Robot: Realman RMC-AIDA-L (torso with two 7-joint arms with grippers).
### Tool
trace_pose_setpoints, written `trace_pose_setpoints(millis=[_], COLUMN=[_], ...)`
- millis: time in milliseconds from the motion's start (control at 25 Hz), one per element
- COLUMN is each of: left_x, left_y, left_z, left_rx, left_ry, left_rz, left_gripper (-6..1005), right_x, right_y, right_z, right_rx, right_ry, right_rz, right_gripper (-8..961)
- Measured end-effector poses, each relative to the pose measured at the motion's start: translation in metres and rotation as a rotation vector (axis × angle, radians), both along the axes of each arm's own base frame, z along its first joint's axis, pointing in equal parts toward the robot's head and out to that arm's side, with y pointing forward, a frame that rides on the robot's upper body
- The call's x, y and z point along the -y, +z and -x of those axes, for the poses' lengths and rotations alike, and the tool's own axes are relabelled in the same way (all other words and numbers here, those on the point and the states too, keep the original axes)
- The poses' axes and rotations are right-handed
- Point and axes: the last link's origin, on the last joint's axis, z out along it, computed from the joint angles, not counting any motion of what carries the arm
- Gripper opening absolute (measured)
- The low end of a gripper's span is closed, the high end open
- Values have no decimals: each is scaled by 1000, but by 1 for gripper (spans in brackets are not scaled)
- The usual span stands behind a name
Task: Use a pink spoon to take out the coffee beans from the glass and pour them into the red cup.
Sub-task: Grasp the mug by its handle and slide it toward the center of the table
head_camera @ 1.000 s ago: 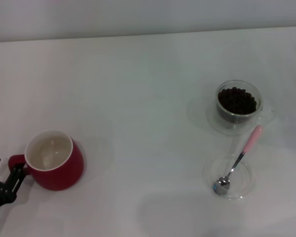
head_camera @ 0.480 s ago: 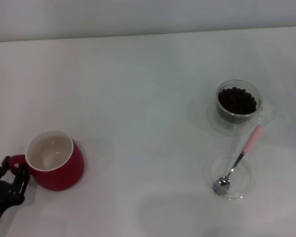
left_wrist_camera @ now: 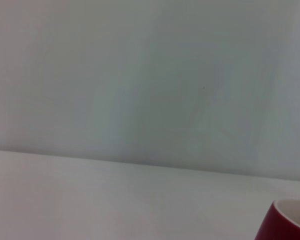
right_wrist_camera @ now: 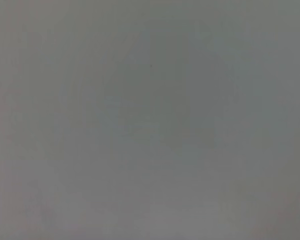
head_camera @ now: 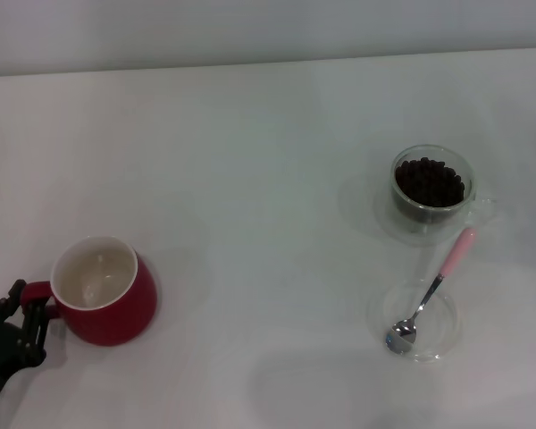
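The red cup [head_camera: 112, 308] stands at the table's front left, white inside and empty; its rim also shows in the left wrist view [left_wrist_camera: 286, 224]. My left gripper [head_camera: 29, 311] sits at the cup's left side with its fingers closed around the small loop handle. The glass [head_camera: 431, 192] stands at the right, filled with the coffee beans [head_camera: 429, 181]. The pink spoon [head_camera: 436, 284] lies just in front of the glass, its bowl resting in a clear dish and its pink handle pointing toward the glass. My right gripper is out of view.
A flat clear round dish [head_camera: 442, 335] sits at the front right under the spoon's bowl. The white table [head_camera: 268, 179] stretches between cup and glass. A pale wall runs along the back.
My left gripper has moved in from the front left and closed around the cup's handle. The cup has shifted slightly to the right. Spoon, glass and dish have not moved.
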Motion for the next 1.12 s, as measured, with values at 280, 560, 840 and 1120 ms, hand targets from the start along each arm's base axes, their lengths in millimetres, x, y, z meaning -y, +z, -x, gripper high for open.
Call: trace_pose_setpoints(millis=[280,560,840,1120], left_x=[-2,-10,-28,-51], left_y=[0,0,-7,-19], left_z=[-1,-4,-13,-24], left_rx=[9,-3,-32,-85], left_ry=[-6,-28,-67,-114], left_rz=[7,14,57,140], left_gripper=[205,193,185,173], right_x=[-1,-5,-5,-5], right_y=[-2,-3,-3,-3], right_z=[1,5,6,6], right_rx=[-4,-9,-8,-6], right_ry=[3,23,27,28], right_rz=[3,3,3,2], right_gripper=[857,857,856,857])
